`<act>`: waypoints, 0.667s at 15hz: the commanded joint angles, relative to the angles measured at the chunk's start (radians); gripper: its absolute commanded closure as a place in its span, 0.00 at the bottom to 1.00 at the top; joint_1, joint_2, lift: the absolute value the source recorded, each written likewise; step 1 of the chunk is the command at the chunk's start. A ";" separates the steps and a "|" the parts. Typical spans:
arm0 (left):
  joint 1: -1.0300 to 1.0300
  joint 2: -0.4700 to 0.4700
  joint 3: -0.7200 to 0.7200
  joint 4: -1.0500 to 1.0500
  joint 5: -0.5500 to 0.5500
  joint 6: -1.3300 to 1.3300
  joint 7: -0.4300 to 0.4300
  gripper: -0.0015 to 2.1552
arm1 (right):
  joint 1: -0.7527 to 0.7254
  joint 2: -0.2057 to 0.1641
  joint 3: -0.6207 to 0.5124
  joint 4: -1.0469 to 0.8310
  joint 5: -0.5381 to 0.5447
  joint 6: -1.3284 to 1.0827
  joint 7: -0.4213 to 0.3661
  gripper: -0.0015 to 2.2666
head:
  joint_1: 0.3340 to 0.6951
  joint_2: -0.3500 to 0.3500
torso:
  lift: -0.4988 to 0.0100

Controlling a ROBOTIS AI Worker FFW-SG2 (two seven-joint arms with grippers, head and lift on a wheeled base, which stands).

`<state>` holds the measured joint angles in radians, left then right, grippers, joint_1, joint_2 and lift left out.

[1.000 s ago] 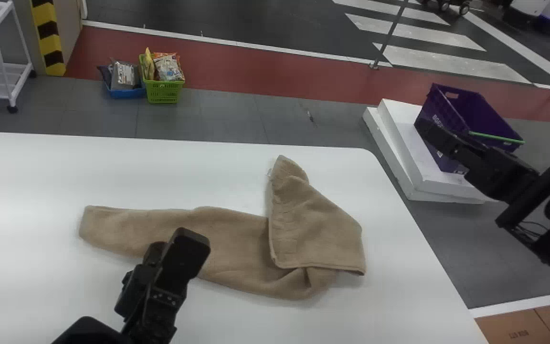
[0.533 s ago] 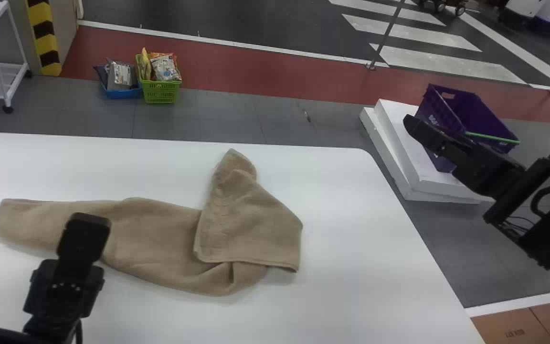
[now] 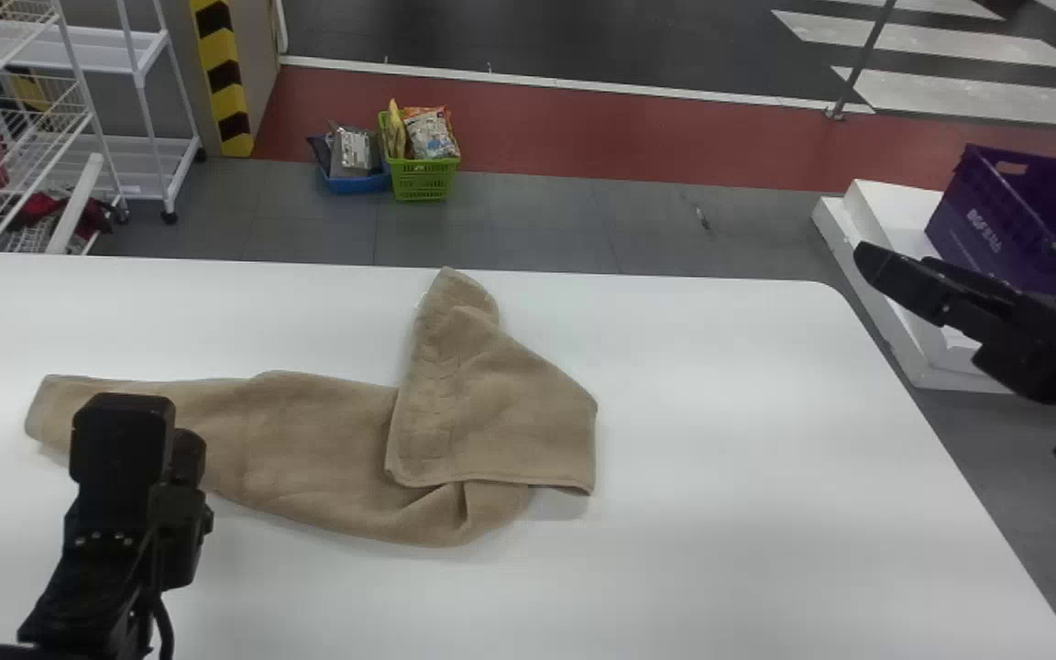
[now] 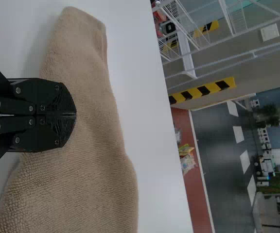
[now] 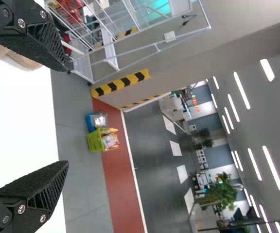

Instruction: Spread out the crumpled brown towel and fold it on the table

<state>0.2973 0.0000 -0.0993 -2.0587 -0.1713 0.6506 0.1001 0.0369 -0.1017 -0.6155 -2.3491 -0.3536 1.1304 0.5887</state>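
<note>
I'm looking into a big indoor hall here, a lab or test space by the look of it: painted zebra crossing [image 3: 950, 98] on dark flooring [image 3: 583, 41], red floor strip [image 3: 583, 133] alongside, yellow-and-black hazard striping [image 3: 221, 78] at a wall corner, white shelving [image 3: 106, 53], and strip lights [image 5: 273, 169] lining the ceiling [image 5: 242, 141].

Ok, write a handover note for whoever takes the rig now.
Left gripper: shut, at the towel's left end; can't tell if it grips cloth.
Right gripper: open, out past the table's right edge.
Towel: on the table, crumpled, a flap lying over its right part.
Done: neither spreading nor folding finished.
Remaining: spread it flat, then fold it.
</note>
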 commanded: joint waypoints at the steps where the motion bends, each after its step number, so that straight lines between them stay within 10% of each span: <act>1: 0.068 -0.003 -0.016 -0.123 0.053 0.002 -0.005 0.37 | 0.074 0.039 0.088 -0.076 0.071 -0.027 0.003 0.08 | 1.00 0.28 | 0.73; 5: 0.102 -0.003 -0.043 -0.193 0.087 -0.001 -0.010 0.03 | 0.229 0.103 0.296 -0.116 0.251 -0.352 -0.026 0.10 | 1.00 0.33 | 0.73; 10: 0.125 -0.003 0.042 -0.208 0.164 -0.035 -0.030 0.02 | 0.351 0.103 0.410 0.060 0.278 -0.769 -0.075 0.10 | 1.00 0.42 | 0.73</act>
<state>0.4138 0.0000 -0.0851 -2.2624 -0.0287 0.6298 0.0793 0.3606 -0.0016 -0.2329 -2.3457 -0.0812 0.4707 0.5140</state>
